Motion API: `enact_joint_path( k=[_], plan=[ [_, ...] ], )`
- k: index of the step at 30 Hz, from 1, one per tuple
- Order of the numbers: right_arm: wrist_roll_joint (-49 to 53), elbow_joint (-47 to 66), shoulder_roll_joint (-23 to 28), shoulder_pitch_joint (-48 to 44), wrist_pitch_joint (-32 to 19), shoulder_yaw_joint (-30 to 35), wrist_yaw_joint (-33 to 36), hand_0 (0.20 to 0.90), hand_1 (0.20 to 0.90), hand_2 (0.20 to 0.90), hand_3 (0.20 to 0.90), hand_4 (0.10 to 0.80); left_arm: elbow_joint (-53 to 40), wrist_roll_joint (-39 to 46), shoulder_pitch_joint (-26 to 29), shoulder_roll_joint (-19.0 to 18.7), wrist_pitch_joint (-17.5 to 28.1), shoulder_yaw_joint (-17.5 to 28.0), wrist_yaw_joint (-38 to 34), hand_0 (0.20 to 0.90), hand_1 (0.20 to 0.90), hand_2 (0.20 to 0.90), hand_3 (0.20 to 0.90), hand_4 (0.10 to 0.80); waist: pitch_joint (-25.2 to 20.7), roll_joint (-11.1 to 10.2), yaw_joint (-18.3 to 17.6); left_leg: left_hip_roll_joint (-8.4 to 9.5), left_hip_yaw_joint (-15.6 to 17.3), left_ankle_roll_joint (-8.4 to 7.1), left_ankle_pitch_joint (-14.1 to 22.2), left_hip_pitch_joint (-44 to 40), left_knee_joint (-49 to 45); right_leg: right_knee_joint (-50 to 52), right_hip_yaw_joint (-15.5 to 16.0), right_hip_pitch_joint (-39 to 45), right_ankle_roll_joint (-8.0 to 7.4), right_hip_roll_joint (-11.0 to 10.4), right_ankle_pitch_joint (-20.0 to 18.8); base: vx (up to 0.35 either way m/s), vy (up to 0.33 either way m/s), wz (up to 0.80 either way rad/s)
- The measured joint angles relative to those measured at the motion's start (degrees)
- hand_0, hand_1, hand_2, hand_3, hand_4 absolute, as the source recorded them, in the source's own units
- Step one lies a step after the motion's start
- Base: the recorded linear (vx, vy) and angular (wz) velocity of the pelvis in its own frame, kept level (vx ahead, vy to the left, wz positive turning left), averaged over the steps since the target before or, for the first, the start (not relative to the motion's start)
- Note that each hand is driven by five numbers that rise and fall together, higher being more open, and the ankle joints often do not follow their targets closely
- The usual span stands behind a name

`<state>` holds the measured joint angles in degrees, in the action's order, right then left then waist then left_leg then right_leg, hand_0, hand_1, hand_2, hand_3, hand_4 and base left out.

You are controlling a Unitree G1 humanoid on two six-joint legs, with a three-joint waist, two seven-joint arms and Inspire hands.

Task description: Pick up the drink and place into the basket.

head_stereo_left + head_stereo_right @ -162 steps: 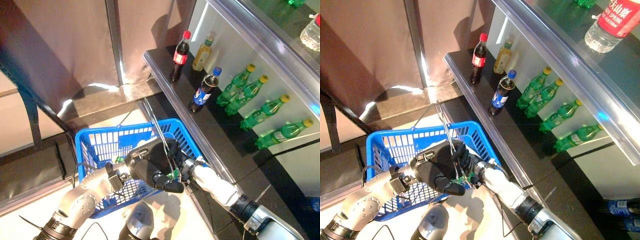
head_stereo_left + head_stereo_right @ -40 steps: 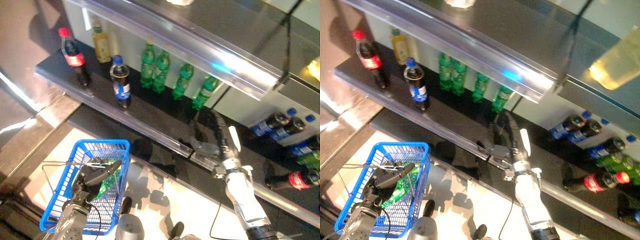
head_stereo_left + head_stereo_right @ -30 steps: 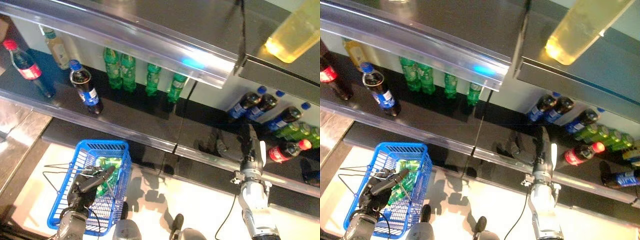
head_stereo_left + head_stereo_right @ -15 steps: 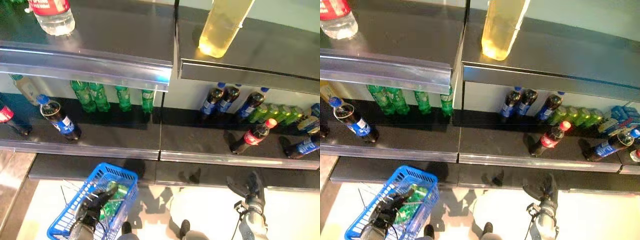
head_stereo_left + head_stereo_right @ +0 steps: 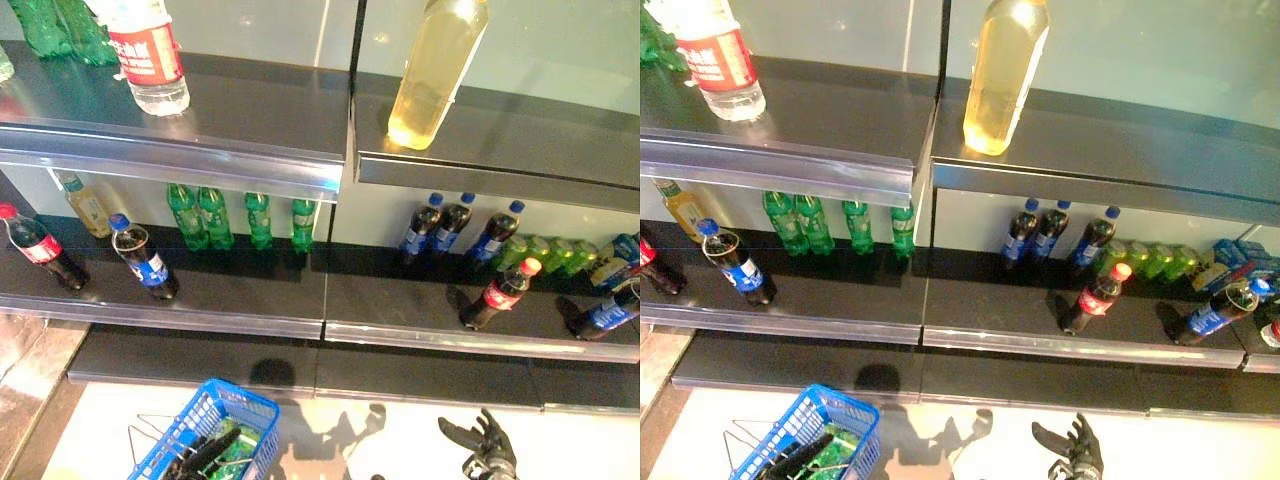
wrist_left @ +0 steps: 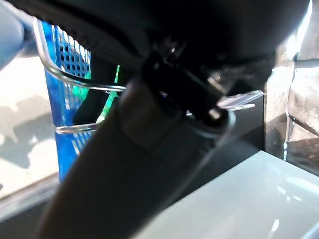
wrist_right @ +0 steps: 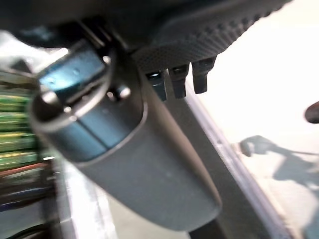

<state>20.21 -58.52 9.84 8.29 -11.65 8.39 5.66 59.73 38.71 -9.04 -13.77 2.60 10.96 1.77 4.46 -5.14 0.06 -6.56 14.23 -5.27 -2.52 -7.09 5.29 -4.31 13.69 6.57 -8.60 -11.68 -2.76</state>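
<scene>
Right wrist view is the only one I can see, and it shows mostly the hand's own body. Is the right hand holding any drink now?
Observer: No. The right hand is open and empty, with its fingers spread, low in front of the bottom shelf.
Operator: Is there already a drink in the basket?
Observer: Yes. A green bottle lies inside the blue basket on the robot's left side. The left hand is at the basket.
Operator: Which bottle looks closest to the right hand?
Observer: A dark bottle with a red cap. It stands upright on that shelf, alone in front of the back row.
</scene>
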Motion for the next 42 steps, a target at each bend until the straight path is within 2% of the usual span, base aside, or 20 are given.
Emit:
enact_joint_path(
  k=[6,12,13,16,18,19,21,23,24,25,28,29,31,32,34,35,36,37,39,42],
  plan=[
    [-2.4,-7.6,0.2,0.5,1.9,-0.5,-3.3,0.9,0.9,0.9,0.9,0.8,5.1,-3.0,-0.1,-0.2,0.0,0.0,1.8,0.3,0.3,0.3,0.2,0.1,-0.8,0.0,0.6,0.23,0.1,0.08,0.1,0.0,0.0,0.2,0.0,-0.5,-0.02,-0.3,0.0,0.055,0.115,-0.01],
    [-3.8,-9.0,0.8,0.8,2.3,-0.5,-3.5,0.9,0.9,0.9,0.9,0.8,5.4,-4.2,-0.1,-0.7,0.0,-1.6,3.9,0.3,0.3,0.3,0.2,0.1,-1.3,-0.5,1.2,1.58,1.0,0.68,0.5,0.1,0.0,1.3,-1.6,-2.0,-0.54,-1.4,-0.2,-0.06,0.062,-0.1],
    [-3.9,-9.8,1.1,0.5,2.3,-0.5,-3.8,0.9,0.9,0.9,0.9,0.8,5.4,-4.2,-0.1,-0.8,0.0,-1.7,3.9,0.3,0.3,0.3,0.2,0.1,-1.3,-0.5,1.1,1.84,1.2,0.67,0.5,0.1,0.0,2.1,-1.7,-2.6,-1.03,-1.8,-0.5,-0.107,-0.004,-0.21],
    [-4.6,-12.0,2.0,-0.4,2.3,-0.7,-4.9,0.9,0.9,0.9,0.9,0.8,5.6,-3.9,0.0,-1.2,0.0,-2.4,4.3,0.3,0.3,0.3,0.2,0.1,-1.2,-0.3,0.9,2.08,2.8,1.48,0.7,0.4,0.0,6.3,-1.7,-5.5,-1.04,-2.0,-0.5,-0.183,-0.102,-0.32],
    [-4.5,-12.7,2.2,-1.1,2.4,-3.2,-5.3,0.9,0.9,0.9,0.9,0.8,6.0,-3.3,0.0,-1.8,0.0,-3.6,4.3,0.3,0.3,0.3,0.2,0.1,-1.1,0.0,0.0,1.6,2.0,1.98,0.9,0.4,0.0,11.4,-3.0,-8.6,-1.15,-1.9,1.2,-0.169,-0.268,-0.24],
    [-4.5,-12.7,2.1,-0.9,2.4,-4.2,-5.4,0.9,0.9,0.9,0.9,0.8,6.1,-3.3,0.0,-2.0,0.0,-3.7,4.2,0.3,0.3,0.3,0.2,0.1,-1.2,-0.1,-0.3,1.62,1.9,1.99,0.9,0.4,0.0,12.9,-3.6,-9.4,-0.78,-1.4,2.5,-0.128,-0.299,-0.14],
    [-4.6,-13.0,2.1,-0.6,3.1,-5.7,-5.5,0.9,0.9,0.9,0.9,0.8,6.4,-3.2,0.4,-2.0,0.0,-4.0,4.2,0.3,0.3,0.3,0.2,0.1,-1.2,0.4,-0.7,1.43,0.2,1.59,0.9,0.9,0.0,13.8,-4.9,-10.1,1.74,0.8,5.0,-0.136,-0.324,0.04],
    [-4.6,-13.0,2.2,-0.6,4.2,-5.9,-5.5,0.9,0.9,0.9,0.9,0.8,6.1,-3.2,0.4,-1.5,0.1,-4.7,4.0,0.3,0.3,0.3,0.2,0.1,-1.2,2.1,-0.3,0.17,-1.4,1.04,0.2,1.8,-0.3,11.3,-4.4,-9.7,2.4,2.4,4.6,-0.157,-0.242,0.14],
    [-4.8,-12.8,2.3,-0.7,4.4,-6.0,-5.5,0.9,0.9,0.9,0.9,0.8,6.1,-3.1,0.3,-1.1,0.1,-4.7,4.0,0.3,0.3,0.3,0.2,0.1,-1.1,3.2,-0.1,-0.52,-2.1,0.15,-0.7,2.3,-0.6,9.0,-4.1,-8.6,2.71,3.7,3.2,-0.162,-0.137,0.17],
    [-5.0,-12.7,2.4,-0.7,4.4,-6.0,-5.5,0.9,0.9,0.9,0.9,0.8,6.1,-3.0,0.5,-0.8,0.1,-4.7,4.1,0.3,0.3,0.3,0.2,0.1,-0.9,3.6,-0.1,-0.9,-2.6,0.18,-0.6,2.6,-1.0,8.2,-4.0,-8.2,2.97,4.1,2.8,-0.211,-0.11,0.34],
    [-5.1,-12.4,4.2,-1.3,5.0,-6.0,-5.2,0.9,0.9,0.9,0.9,0.8,6.3,-3.0,3.3,1.8,0.5,-4.7,4.2,0.3,0.3,0.3,0.2,0.1,0.8,6.2,0.2,-1.83,-4.2,0.65,-1.3,5.2,-3.8,3.7,-0.1,-5.5,4.36,4.7,0.9,-0.248,-0.069,0.52],
    [-5.1,-12.3,4.4,-1.5,5.0,-6.0,-5.1,0.9,0.9,0.9,0.9,0.8,6.3,-2.9,3.8,2.3,0.5,-4.7,4.2,0.3,0.3,0.3,0.2,0.1,1.1,6.5,0.2,-1.64,-4.1,1.24,-1.8,5.4,-4.1,3.0,0.2,-5.2,4.4,4.9,0.9,-0.18,-0.012,0.38],
    [-6.5,-12.3,5.0,-2.6,5.0,-6.0,-5.1,0.9,0.9,0.9,0.9,0.8,6.4,-2.4,4.9,3.9,0.5,-4.8,4.4,0.3,0.3,0.3,0.2,0.1,1.9,6.7,0.3,-0.89,-3.6,3.92,-3.9,5.7,-4.4,0.3,1.6,-3.4,5.21,4.4,-0.2,-0.124,0.049,0.3],
    [-7.0,-12.2,5.3,-2.7,4.9,-6.1,-5.1,0.9,0.9,0.9,0.9,0.8,6.4,-2.0,5.3,4.5,0.6,-4.8,4.8,0.3,0.3,0.3,0.2,0.1,2.0,6.8,0.1,-0.68,-3.3,4.33,-4.1,6.5,-5.2,-1.0,2.1,-3.1,5.59,4.2,-1.2,-0.104,0.119,0.1],
    [-7.3,-12.1,5.6,-3.2,4.9,-6.3,-5.2,0.9,0.9,0.9,0.9,0.8,6.5,-1.6,5.6,4.4,0.6,-4.7,5.2,0.3,0.3,0.3,0.2,0.1,2.6,5.4,0.3,2.3,-2.0,3.94,-0.9,6.4,-10.7,-1.0,6.2,-3.1,5.18,0.5,-2.2,-0.068,0.136,-0.21],
    [-7.3,-12.1,5.9,-3.2,4.8,-6.3,-5.2,0.9,0.9,0.9,0.9,0.8,6.5,-1.6,5.3,4.4,0.6,-4.7,5.5,0.3,0.3,0.3,0.2,0.1,2.5,5.5,0.0,3.08,-2.0,3.88,0.2,6.2,-11.7,-1.0,6.3,-2.7,4.89,0.1,-2.2,-0.018,0.188,0.08],
    [-7.2,-12.0,7.2,-2.6,5.0,-6.2,-5.4,0.9,0.9,0.9,0.9,0.8,6.6,-1.6,4.9,4.6,0.6,-5.8,6.6,0.3,0.3,0.3,0.2,0.1,1.5,8.0,-1.6,2.86,-2.0,3.9,3.2,6.1,-10.1,-0.2,6.0,-2.9,4.06,1.5,-2.0,0.005,0.157,0.42],
    [-7.2,-12.4,7.9,-2.1,5.1,-6.1,-5.5,0.9,0.9,0.9,0.9,0.8,6.8,-1.7,5.0,4.8,0.6,-6.3,6.9,0.3,0.3,0.3,0.2,0.1,1.1,9.2,-2.2,2.2,-2.3,3.44,4.8,5.8,-8.0,-0.1,5.6,-3.0,3.85,2.4,-1.9,0.024,0.158,0.7],
    [-7.2,-14.3,7.9,-1.5,6.4,-5.8,-5.5,0.9,0.9,0.9,0.9,0.8,7.8,-2.2,5.8,4.8,0.5,-7.2,7.5,0.3,0.3,0.3,0.2,0.1,1.0,8.7,-2.2,3.26,-2.1,3.87,2.4,3.6,-3.5,1.1,2.0,-3.3,2.87,2.1,-1.1,0.028,0.079,0.42],
    [-7.2,-14.6,7.2,-1.0,6.6,-5.8,-6.0,0.9,0.9,0.9,0.9,0.8,8.7,-3.0,3.3,4.3,0.5,-7.2,7.9,0.3,0.3,0.3,0.2,0.1,0.1,7.4,-1.8,4.43,-1.4,4.51,1.7,1.9,-1.0,1.0,1.3,-3.1,2.5,1.3,-1.1,0.039,0.063,-0.04]
  ],
)
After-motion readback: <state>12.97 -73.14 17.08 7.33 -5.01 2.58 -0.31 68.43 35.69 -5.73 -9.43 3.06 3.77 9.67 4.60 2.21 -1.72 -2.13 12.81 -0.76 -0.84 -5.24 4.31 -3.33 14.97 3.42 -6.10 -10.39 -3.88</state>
